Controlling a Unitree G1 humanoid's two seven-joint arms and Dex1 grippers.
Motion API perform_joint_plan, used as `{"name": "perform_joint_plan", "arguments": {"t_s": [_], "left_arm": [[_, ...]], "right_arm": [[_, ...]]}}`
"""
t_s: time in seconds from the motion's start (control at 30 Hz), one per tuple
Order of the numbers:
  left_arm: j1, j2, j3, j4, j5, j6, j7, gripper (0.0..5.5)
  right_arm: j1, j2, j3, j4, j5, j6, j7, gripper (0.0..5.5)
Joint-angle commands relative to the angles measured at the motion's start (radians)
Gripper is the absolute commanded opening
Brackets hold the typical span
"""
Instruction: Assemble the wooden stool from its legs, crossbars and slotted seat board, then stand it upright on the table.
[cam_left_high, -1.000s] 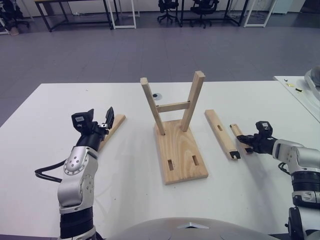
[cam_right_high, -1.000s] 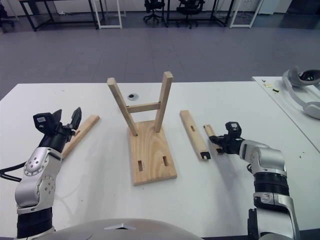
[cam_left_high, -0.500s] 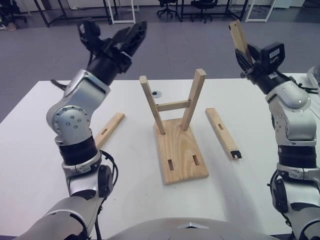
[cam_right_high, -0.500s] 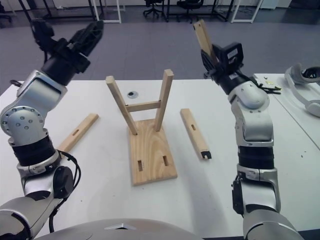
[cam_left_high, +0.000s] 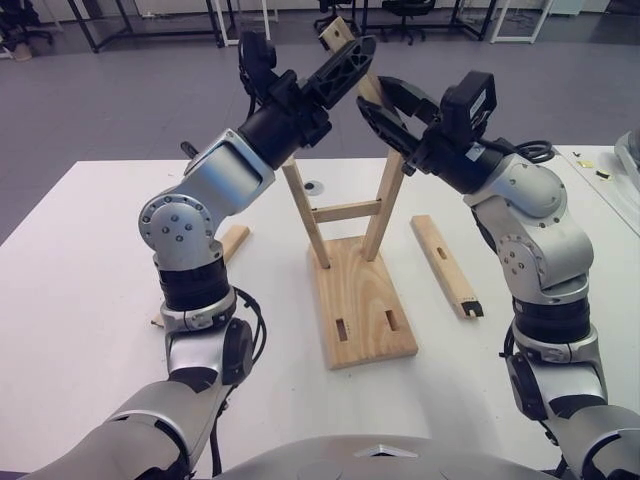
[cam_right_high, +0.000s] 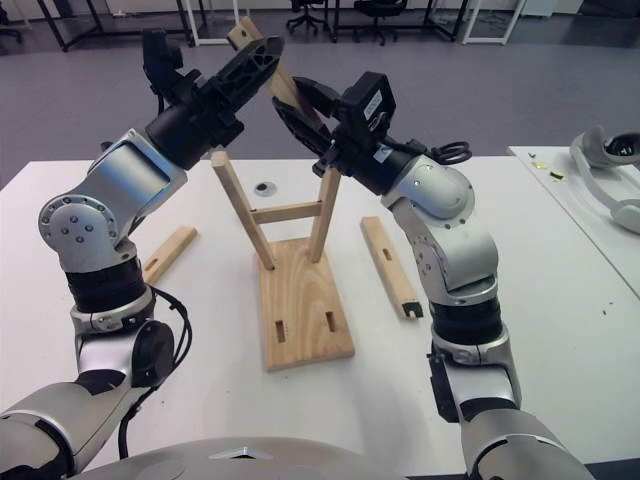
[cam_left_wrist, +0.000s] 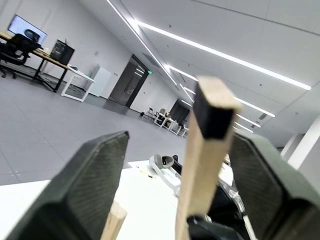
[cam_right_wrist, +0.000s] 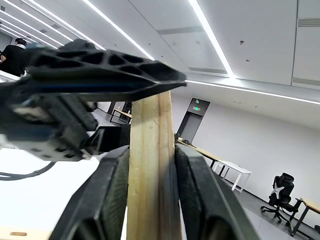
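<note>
The seat board (cam_left_high: 362, 305) lies flat on the white table (cam_left_high: 80, 300). Two legs (cam_left_high: 303, 210) stand in its far slots, joined by a crossbar (cam_left_high: 346, 212). A loose leg (cam_left_high: 446, 266) lies right of the board, and another (cam_left_high: 233, 241) lies left, partly behind my left arm. High above the stool, my right gripper (cam_left_high: 384, 104) is shut on a short crossbar (cam_right_high: 284, 90). My left gripper (cam_left_high: 352, 55) is open, its fingers (cam_left_wrist: 85, 185) wide apart on either side of that crossbar's upper end (cam_left_wrist: 206, 150) without touching it. The right wrist view shows the crossbar (cam_right_wrist: 150, 170) clamped between the pads (cam_right_wrist: 116, 195).
A small dark round hole (cam_left_high: 316, 188) sits in the table behind the stool. A white headset (cam_right_high: 612, 180) lies on the neighbouring table at the far right. Both arms cross the air over the standing legs. Office chairs and table frames stand far behind.
Both arms swung inward and met above the stool. The right gripper carried the crossbar from the right side into the gap of the open left gripper.
</note>
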Motion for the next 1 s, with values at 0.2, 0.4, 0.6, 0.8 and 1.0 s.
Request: {"name": "perform_joint_plan", "arguments": {"t_s": [0.2, 0.4, 0.6, 0.8, 1.0], "left_arm": [[0.013, 0.004, -0.031, -0.009, 0.023, -0.020, 0.020, 1.77], [0.016, 0.008, -0.041, -0.010, 0.012, -0.025, 0.016, 0.81], [0.010, 0.016, -0.031, 0.002, 0.027, -0.045, 0.017, 0.41], [-0.041, 0.101, 0.026, 0.057, 0.084, -0.088, -0.012, 0.41], [-0.100, 0.474, 0.182, 0.186, 0.199, -0.111, -0.167, 0.41]], "right_arm": [[0.018, 0.004, 0.003, -0.009, -0.013, 0.016, 0.000, 1.33], [0.018, 0.009, 0.008, -0.013, -0.021, 0.018, -0.002, 1.33], [0.032, 0.009, 0.005, -0.027, 0.017, 0.064, 0.006, 1.33], [0.038, 0.026, -0.018, -0.043, 0.074, 0.104, -0.006, 2.40], [0.042, 0.073, -0.089, -0.047, 0.093, 0.123, -0.120, 2.45]]}}
